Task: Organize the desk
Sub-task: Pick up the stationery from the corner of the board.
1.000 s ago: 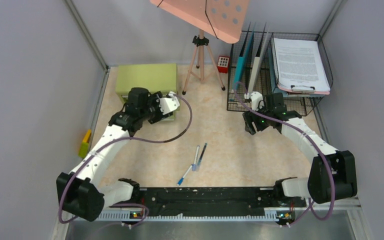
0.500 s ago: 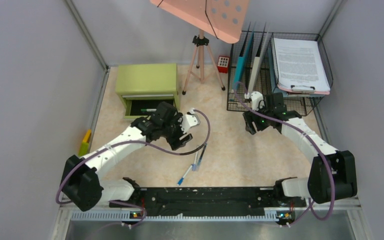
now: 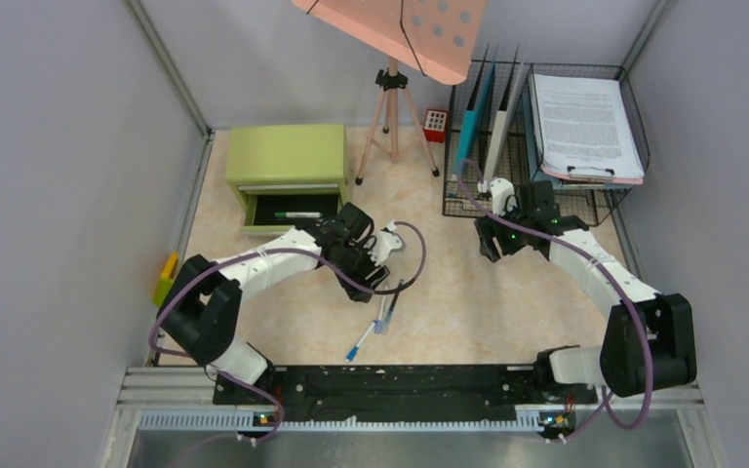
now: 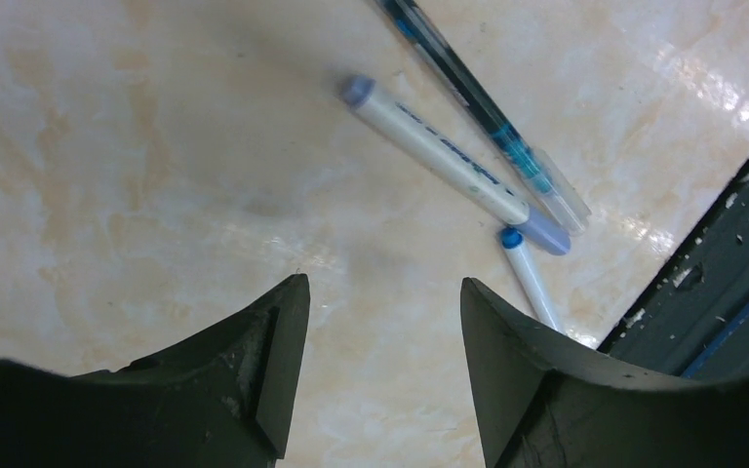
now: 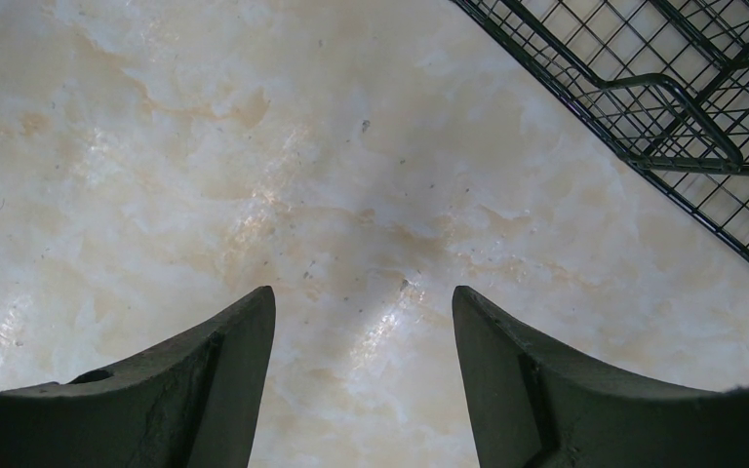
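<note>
Left gripper is swinging away from the green cabinet, where it was sitting a second ago, and is now hovering over the pens in the middle of the desk. We're seeing its fingers standing well apart, gripping nothing and touching nothing, with bare desk showing between them. Just ahead of them a white marker is lying beside a teal pen, and a third pen is peeking out near the right finger. With it gone, the cabinet's drawer is showing open, a green marker lying inside. Right gripper isn't budging: we're looking at it parked in the same spot beside the wire rack, jaws apart, holding nothing, hanging over bare desk. Desk itself is stretching under both arms, from the rail out to the grey walls.
</note>
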Motion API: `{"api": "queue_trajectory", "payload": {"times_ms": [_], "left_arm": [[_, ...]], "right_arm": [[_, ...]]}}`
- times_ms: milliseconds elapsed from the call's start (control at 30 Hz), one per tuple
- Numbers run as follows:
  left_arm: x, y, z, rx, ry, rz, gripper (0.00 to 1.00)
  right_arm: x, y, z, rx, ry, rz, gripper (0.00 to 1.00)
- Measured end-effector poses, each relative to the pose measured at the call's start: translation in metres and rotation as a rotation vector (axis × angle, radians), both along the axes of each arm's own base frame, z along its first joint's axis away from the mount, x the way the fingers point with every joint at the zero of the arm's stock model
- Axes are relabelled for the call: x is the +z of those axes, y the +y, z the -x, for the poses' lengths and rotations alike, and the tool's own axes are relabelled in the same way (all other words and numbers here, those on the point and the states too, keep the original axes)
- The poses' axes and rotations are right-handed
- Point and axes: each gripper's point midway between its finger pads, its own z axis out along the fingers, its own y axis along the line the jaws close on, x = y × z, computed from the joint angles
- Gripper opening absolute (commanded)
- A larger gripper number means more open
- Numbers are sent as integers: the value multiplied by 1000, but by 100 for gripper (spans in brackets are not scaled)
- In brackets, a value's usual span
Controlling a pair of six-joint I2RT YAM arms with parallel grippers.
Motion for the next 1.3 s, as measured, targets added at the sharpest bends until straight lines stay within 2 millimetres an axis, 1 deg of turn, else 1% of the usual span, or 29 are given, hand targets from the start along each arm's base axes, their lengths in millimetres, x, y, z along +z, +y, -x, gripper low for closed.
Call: {"api": "queue_trajectory", "payload": {"times_ms": [67, 233, 300, 467, 600, 800, 900, 1067, 1300], "left_arm": [[-1, -3, 10, -30, 18, -11, 64], [-4, -16, 42, -155, 33, -39, 66], [-7, -19, 56, -205, 33, -51, 66], [-19, -14, 81, -292, 29, -112, 67], [-26, -9, 92, -327, 21, -158, 67], [-37, -3, 97, -355, -8, -226, 67], [-42, -4, 95, -356, -21, -251, 69], [-44, -2, 87, -346, -69, -285, 67], [-44, 5, 72, -322, -139, -343, 58]], "right_arm": [[0, 0, 0, 0, 0, 0, 66], [0, 0, 0, 1, 0, 0, 66], [0, 0, 0, 0, 0, 0, 66], [0, 0, 0, 0, 0, 0, 66], [0, 0, 0, 0, 0, 1, 66], [0, 0, 0, 1, 0, 2, 66], [0, 0, 0, 1, -1, 2, 66], [0, 0, 0, 2, -1, 2, 66], [0, 0, 0, 3, 0, 3, 66]]}}
